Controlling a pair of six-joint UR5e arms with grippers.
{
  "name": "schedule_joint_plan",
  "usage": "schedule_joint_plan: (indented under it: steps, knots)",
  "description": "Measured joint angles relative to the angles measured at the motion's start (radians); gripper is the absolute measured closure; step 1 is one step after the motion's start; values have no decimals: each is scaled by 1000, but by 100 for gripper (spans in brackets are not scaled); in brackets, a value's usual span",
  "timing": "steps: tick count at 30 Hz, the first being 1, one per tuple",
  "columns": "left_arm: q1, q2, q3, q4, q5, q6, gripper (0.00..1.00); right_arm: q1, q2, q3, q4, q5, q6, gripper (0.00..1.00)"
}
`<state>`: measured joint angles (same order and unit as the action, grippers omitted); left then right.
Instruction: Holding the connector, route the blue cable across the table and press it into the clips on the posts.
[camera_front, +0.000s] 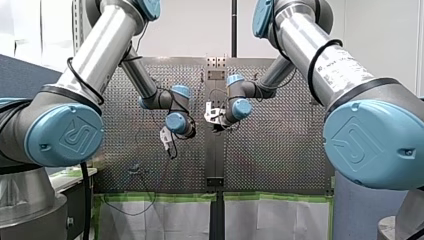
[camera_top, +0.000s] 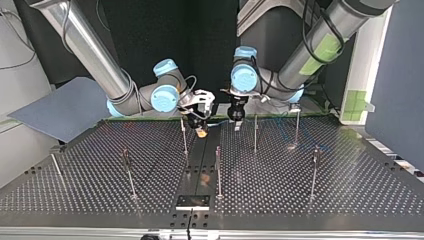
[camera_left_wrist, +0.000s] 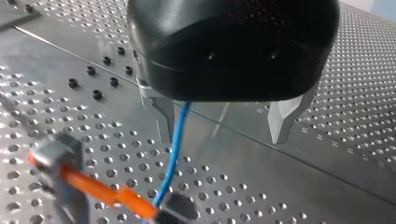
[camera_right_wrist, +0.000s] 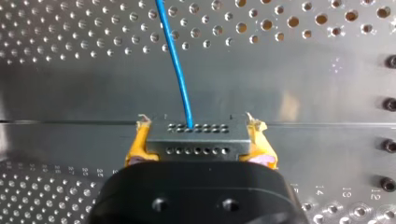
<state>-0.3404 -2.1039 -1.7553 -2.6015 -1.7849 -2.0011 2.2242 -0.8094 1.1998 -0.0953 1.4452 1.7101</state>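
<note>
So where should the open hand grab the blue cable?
The straight stretch just off the connector, coming down with a finger each side. The blue cable runs thin between the spread fingers of my left hand, near one; my right hand clamps the connector.

**Silver and blue**

My left arm (camera_front: 100, 45) and my right arm (camera_front: 305, 37): silver tubes, pale-blue joint caps (camera_front: 65, 135), black cables (camera_front: 83, 200). The right bears a label (camera_front: 345, 70), the left green tape (camera_top: 325, 47). Left gripper (camera_left_wrist: 224, 135) black with metal fingers (camera_left_wrist: 285, 116); right gripper (camera_right_wrist: 198, 123) yellow-padded.
</note>
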Motion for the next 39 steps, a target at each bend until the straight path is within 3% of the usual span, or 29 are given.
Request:
schedule_joint_plan:
  steps: [1,2,3,4,5,6,7,19,25,28,31,35,39]
  knots:
    - [0,-2,1,-2,-3,1,25,0,0,-1,0,-1,0,100]
    - [1,-2,2,-3,-6,2,47,0,0,-1,0,-3,0,100]
    - [0,-3,3,-4,-9,6,47,0,0,-1,0,-5,-1,100]
    - [0,-4,3,-4,-12,8,63,0,0,-2,0,-7,-1,100]
    - [0,-4,3,-4,-14,9,86,0,0,-2,1,-8,-2,100]
    - [-1,-4,4,-3,-16,10,86,0,0,-2,1,-9,-2,100]
    - [-1,-4,5,-4,-17,10,100,0,0,-2,2,-10,-2,100]
    - [-6,57,23,-66,-36,-7,100,0,-64,-2,10,-12,3,100]
    - [-10,104,15,-112,-64,-13,100,0,-113,-2,49,-9,10,100]
    - [-11,134,11,-141,-68,-15,100,0,-140,-1,77,-10,21,100]
    - [-9,166,10,-175,-68,-20,100,0,-172,2,104,-9,43,100]
    - [-4,206,9,-206,-41,-23,100,-4,-213,10,125,-12,77,100]
    - [-8,243,10,-226,-14,-15,100,-8,-245,17,147,-12,92,100]
